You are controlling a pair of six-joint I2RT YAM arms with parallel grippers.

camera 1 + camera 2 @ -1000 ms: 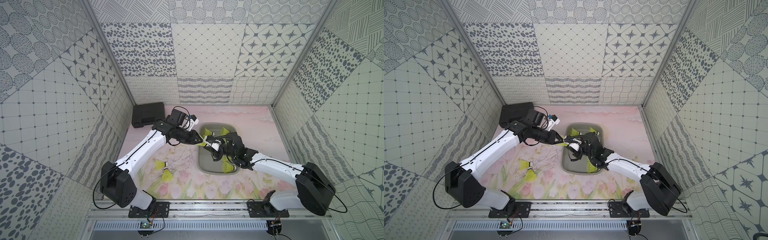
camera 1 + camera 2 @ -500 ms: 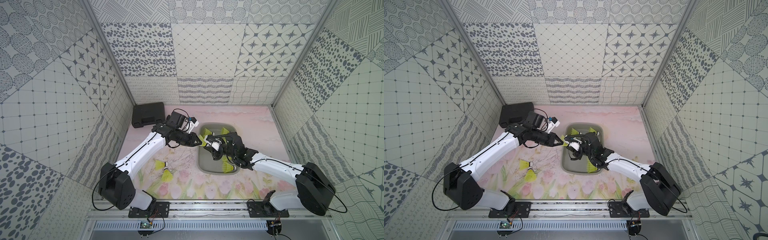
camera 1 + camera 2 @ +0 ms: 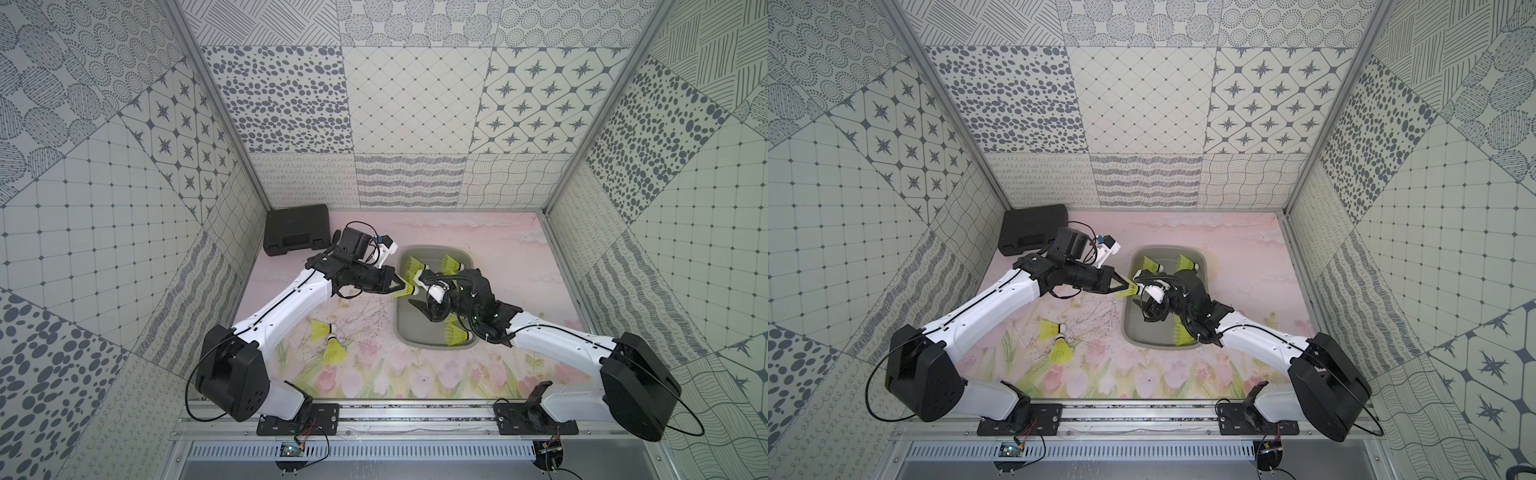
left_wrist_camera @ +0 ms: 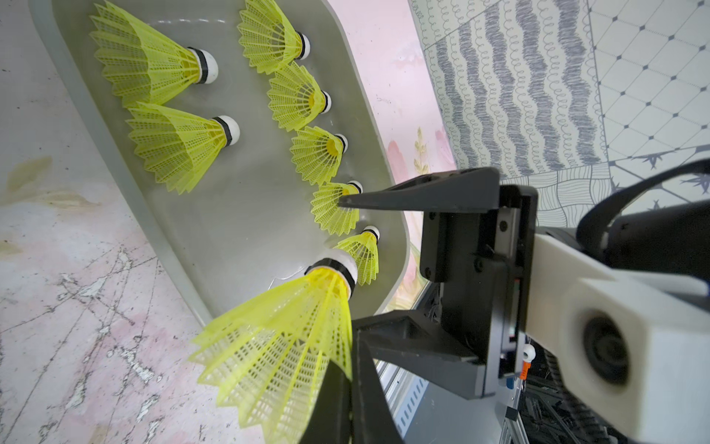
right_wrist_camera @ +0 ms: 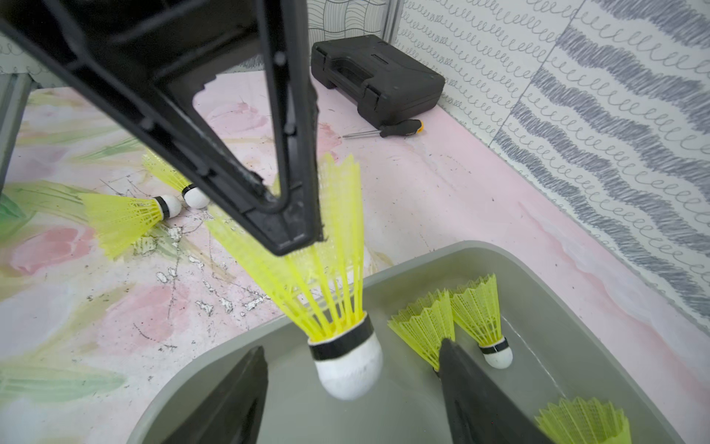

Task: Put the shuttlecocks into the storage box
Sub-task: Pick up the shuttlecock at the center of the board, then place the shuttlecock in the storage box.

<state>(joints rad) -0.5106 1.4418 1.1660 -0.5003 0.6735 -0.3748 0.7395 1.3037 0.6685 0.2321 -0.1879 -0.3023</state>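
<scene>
Left hand (image 3: 401, 286) clamped tight, right hand (image 3: 416, 289) spread wide.

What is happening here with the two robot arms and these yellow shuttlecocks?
The left end effector is shut on the skirt of one shuttlecock, whose white tip hangs just over the rim of the grey storage box. The right end effector stands open over the box, one jaw on each side of that tip, not touching it. Other shuttlecocks lie in the box already; two more lie on the table, not yet collected.
</scene>
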